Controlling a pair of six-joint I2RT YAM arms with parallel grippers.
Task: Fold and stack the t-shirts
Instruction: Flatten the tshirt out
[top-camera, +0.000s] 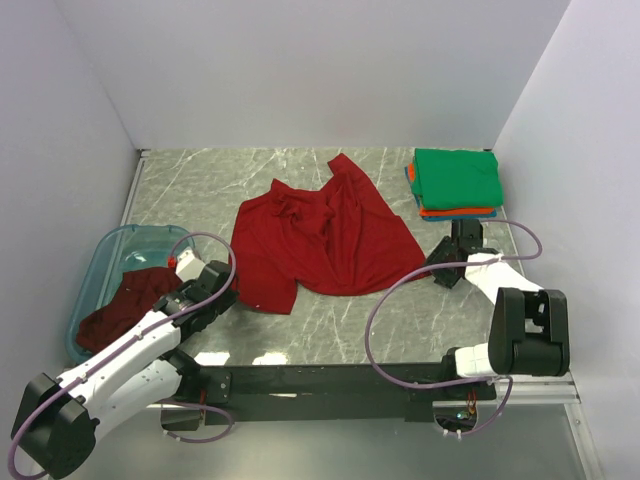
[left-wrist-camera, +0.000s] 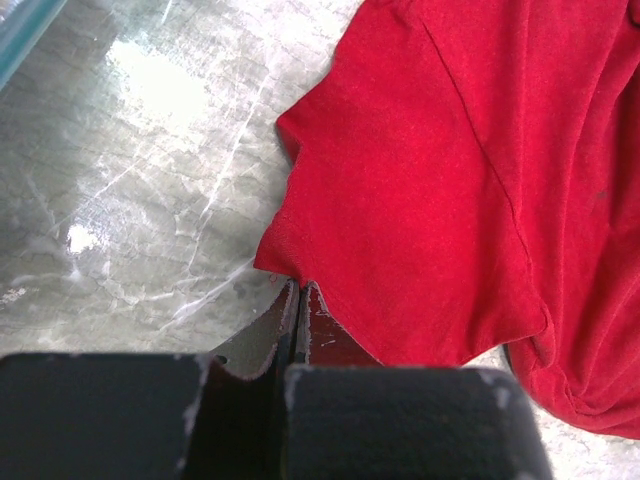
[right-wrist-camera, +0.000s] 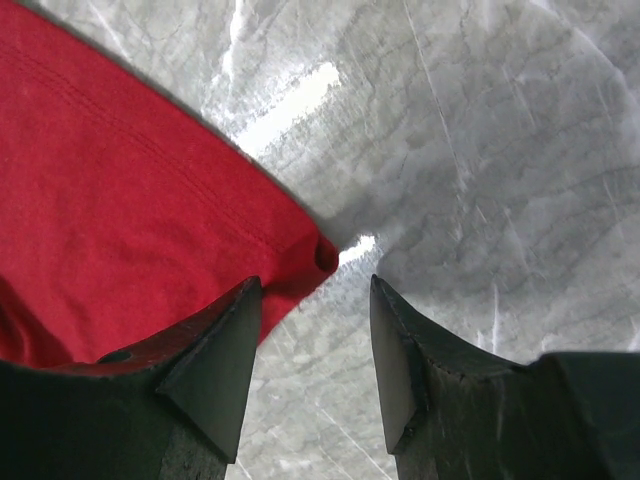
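A bright red t-shirt (top-camera: 320, 235) lies spread and rumpled in the middle of the table. My left gripper (top-camera: 225, 297) is shut, its tips (left-wrist-camera: 298, 286) touching the hem at the shirt's near-left corner (left-wrist-camera: 430, 200); no cloth shows between the fingers. Over by the shirt's right corner, my right gripper (top-camera: 445, 262) stands open just above the table. That hem corner (right-wrist-camera: 150, 220) lies by the left finger, reaching in between the fingertips (right-wrist-camera: 315, 285). A darker maroon t-shirt (top-camera: 125, 305) lies inside the tub. Folded green, orange and blue t-shirts (top-camera: 455, 178) are stacked at the back right.
The translucent blue tub (top-camera: 110, 250) stands at the left edge beside my left arm. White walls close in the table on the left, back and right. Purple cables loop from both arms over the near edge of the table.
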